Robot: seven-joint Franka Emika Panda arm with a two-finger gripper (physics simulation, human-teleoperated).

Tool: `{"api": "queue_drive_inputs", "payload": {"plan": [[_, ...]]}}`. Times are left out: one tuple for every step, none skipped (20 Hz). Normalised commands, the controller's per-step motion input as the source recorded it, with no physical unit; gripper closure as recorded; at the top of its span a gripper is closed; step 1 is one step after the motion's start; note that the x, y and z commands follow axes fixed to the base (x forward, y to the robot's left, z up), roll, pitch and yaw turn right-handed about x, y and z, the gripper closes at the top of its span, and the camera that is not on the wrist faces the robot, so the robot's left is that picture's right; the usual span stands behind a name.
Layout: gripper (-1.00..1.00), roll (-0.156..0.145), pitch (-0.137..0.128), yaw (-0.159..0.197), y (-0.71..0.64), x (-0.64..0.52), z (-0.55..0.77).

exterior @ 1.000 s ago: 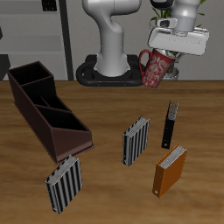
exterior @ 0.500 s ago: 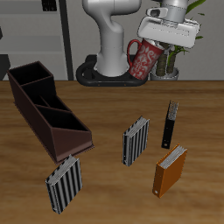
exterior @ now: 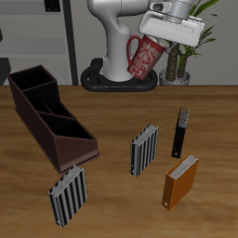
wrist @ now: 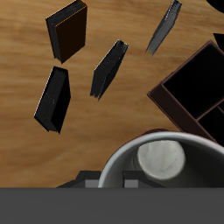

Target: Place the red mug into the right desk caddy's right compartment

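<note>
Nearest the table's front edge stand a striped book and the orange book, with the right desk caddy (exterior: 51,127) just behind them. Far back, high above the table, the gripper (exterior: 160,39) grips the red mug (exterior: 145,58) by its rim, tilted. Being rigid, smooth and probably breakable, the mug looks best gripped at that rim wall.

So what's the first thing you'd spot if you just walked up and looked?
The red mug, because it hangs tilted high in the air at the back of the table, held by the gripper. Next comes the big right desk caddy, a long dark brown tray lying slantwise on the wood. Striped books stand upright nearer the table's front edge.
</note>
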Motion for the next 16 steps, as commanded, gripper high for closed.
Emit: {"api": "queue_drive_inputs", "payload": {"plan": [[1.0,-0.016,-0.035,-0.028,-0.14,-0.08,0.21],[1.0,-0.008,-0.014,-0.029,-0.09,-0.02,0.14],[1.0,-0.066,-0.054,-0.025,-0.18,-0.1,0.31],[1.0,-0.026,-0.026,-0.007,-0.07,-0.01,0.12],[1.0,-0.064,-0.025,-0.028,-0.18,-0.06,0.27],[1.0,-0.022,-0.028,-0.01,-0.11,-0.06,0.15],[1.0,-0.072,-0.069,-0.004,-0.14,-0.08,0.19],[1.0,-0.046,-0.044,0.002,-0.17,-0.08,0.18],[1.0,0.0,0.0,0.0,0.05,0.04,-0.01],[1.0,-0.118,-0.009,-0.09,-0.48,-0.22,0.36],[1.0,0.0,0.0,0.0,0.04,0.01,-0.01],[1.0,-0.054,-0.036,-0.027,-0.23,-0.14,0.2],[1.0,-0.082,-0.047,-0.064,-0.29,-0.12,0.24],[1.0,-0.045,0.033,-0.072,-0.29,-0.13,0.16],[1.0,-0.06,-0.03,-0.044,-0.31,-0.15,0.21],[1.0,-0.061,-0.007,-0.043,-0.22,-0.12,0.16]]}}
